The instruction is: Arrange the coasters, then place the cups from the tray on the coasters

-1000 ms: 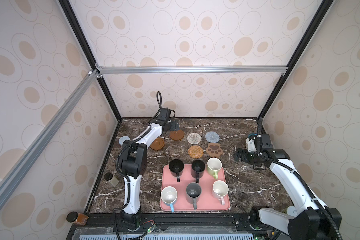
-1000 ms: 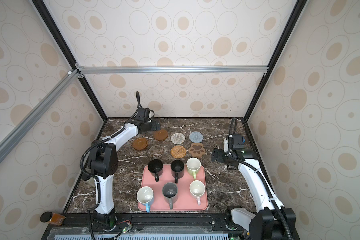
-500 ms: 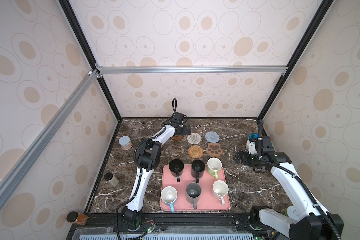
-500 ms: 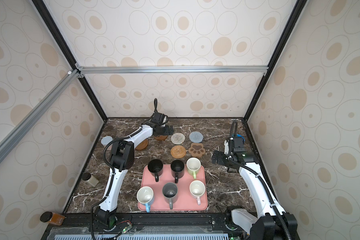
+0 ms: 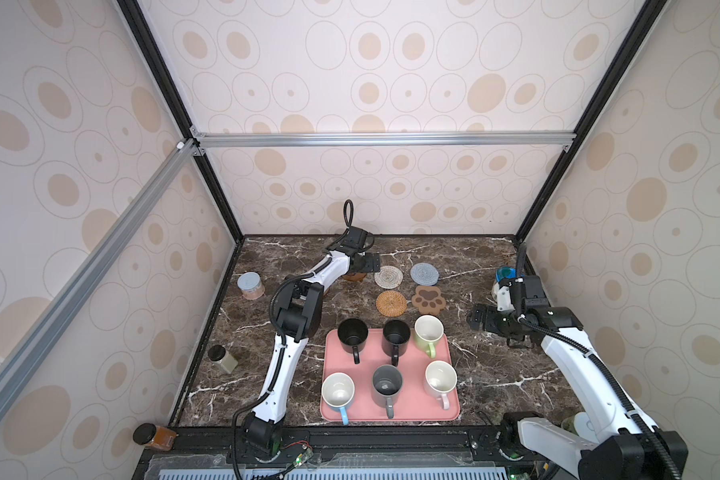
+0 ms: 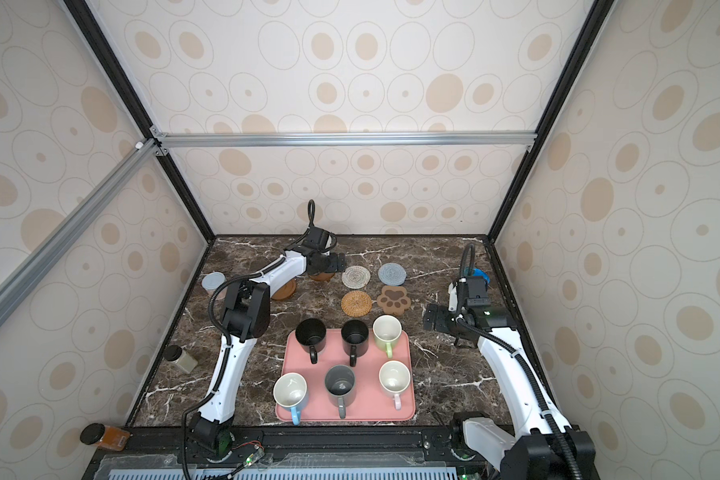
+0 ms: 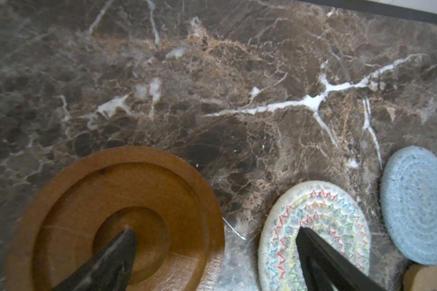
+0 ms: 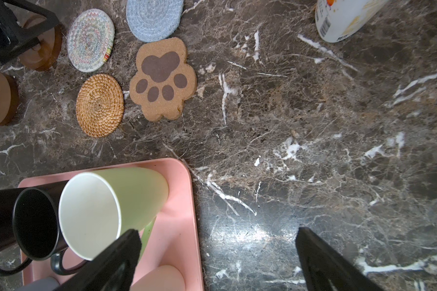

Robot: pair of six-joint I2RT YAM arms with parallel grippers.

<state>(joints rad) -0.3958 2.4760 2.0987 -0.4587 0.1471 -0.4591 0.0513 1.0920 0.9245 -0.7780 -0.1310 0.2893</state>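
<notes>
My left gripper hangs open at the back, one finger over a brown wooden coaster and the other over the cream woven coaster. The grey-blue coaster, rattan coaster and paw coaster lie beside them. A second wooden coaster sits further left. The pink tray holds two black cups, a light green cup, a grey cup and two white cups. My right gripper is open and empty, right of the tray's far corner.
A grey-lidded jar and a small black-lidded jar stand along the left edge. A blue-lidded container stands by the right wall behind my right wrist. An amber jar lies off the front left corner.
My left arm has swung right along the back, bringing its gripper over the wooden coaster beside the cream one. The right gripper has barely shifted.
</notes>
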